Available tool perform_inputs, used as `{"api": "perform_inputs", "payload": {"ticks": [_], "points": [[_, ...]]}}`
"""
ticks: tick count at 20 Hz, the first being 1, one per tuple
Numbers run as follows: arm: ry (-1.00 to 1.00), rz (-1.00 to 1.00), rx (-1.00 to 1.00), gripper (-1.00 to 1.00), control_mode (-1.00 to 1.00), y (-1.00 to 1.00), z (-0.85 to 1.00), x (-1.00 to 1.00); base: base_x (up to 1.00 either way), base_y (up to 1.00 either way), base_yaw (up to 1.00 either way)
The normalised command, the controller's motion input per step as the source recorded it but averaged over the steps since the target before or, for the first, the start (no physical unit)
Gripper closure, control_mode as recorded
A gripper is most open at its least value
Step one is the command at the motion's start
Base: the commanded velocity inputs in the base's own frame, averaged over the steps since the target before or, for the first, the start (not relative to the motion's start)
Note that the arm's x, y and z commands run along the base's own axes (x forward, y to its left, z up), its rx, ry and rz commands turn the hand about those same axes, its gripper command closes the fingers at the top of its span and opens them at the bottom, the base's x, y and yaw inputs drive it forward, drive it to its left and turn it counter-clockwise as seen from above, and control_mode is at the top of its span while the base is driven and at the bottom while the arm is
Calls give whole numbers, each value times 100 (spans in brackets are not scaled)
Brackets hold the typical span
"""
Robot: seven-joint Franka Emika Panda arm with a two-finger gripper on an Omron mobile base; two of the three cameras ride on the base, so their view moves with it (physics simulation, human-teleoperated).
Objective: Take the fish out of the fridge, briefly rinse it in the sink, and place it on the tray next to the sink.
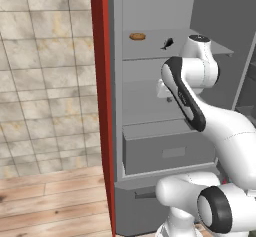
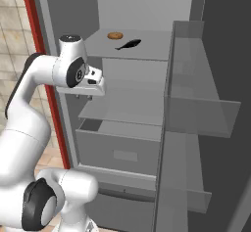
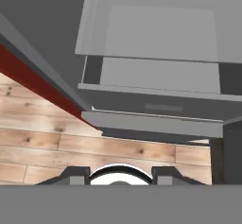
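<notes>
The fridge (image 1: 150,11) (image 2: 127,6) stands open, plain grey inside with a red panel (image 1: 102,106) along its left edge. The small black fish (image 1: 167,44) (image 2: 128,44) lies on the upper shelf, right of an orange-brown oval food item (image 1: 137,36) (image 2: 114,35). My gripper (image 1: 168,99) (image 2: 82,96) (image 3: 120,175) hangs in front of the middle shelf, below and left of the fish, pointing down. Its fingertips (image 3: 75,173) stand apart with nothing between them, so it is open. The sink and the tray are out of view.
Grey drawers (image 1: 165,151) (image 2: 117,150) (image 3: 156,107) fill the fridge's lower part. The open fridge door (image 2: 196,104) with its clear shelves stands at the right. A tiled wall (image 1: 45,81) and wooden floor (image 1: 50,201) (image 3: 47,138) lie to the left.
</notes>
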Motion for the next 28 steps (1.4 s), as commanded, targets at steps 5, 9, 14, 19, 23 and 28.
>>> {"api": "perform_inputs", "payload": {"ticks": [5,9,14,19,23,28], "points": [[-9,0,-10,-100,-100,0,3,-7,0,0,0],[-40,0,-13,-100,-100,0,29,-59,0,0,0],[-46,-7,-2,-100,-100,-10,51,-56,0,0,0],[-13,-7,8,-100,-100,-22,58,-3,0,0,0],[-3,-10,17,-100,-100,-21,87,2,0,0,0],[-1,-7,11,-100,-100,-18,78,29,0,0,0]]}}
